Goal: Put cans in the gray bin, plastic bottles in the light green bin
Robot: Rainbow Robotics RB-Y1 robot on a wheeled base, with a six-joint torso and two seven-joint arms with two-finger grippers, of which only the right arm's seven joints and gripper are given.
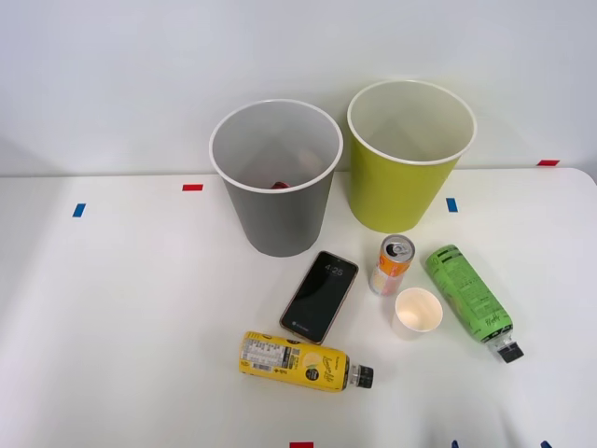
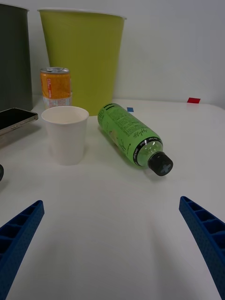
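Right gripper (image 2: 112, 248): held low over the bare white table (image 1: 131, 308); its blue ribbed fingers (image 2: 18, 234) are spread wide, with nothing between them.
Can (image 1: 394, 265): stood upright, orange and white with a silver top, just in front of the green bin and just behind the paper cup.
Green bottle (image 1: 468, 297): laid on its side to the right of the can and cup, its dark cap (image 2: 161, 164) turned toward the near edge; seen nearest the gripper in the wrist view, apart from the fingers.
Yellow bottle (image 1: 300, 362): laid on its side nearest the front edge, cap turned right, just in front of the phone.
Gray bin (image 1: 276, 177): stood upright at the back, left of the green bin; a small red thing is seen inside at the bottom.
Green bin (image 1: 409, 154): stood upright just beside the gray bin, its inside pale.
Cup (image 1: 418, 312): white paper, upright, mouth up, between the can and the green bottle.
Phone (image 1: 319, 297): black, laid flat in front of the gray bin, left of the can.
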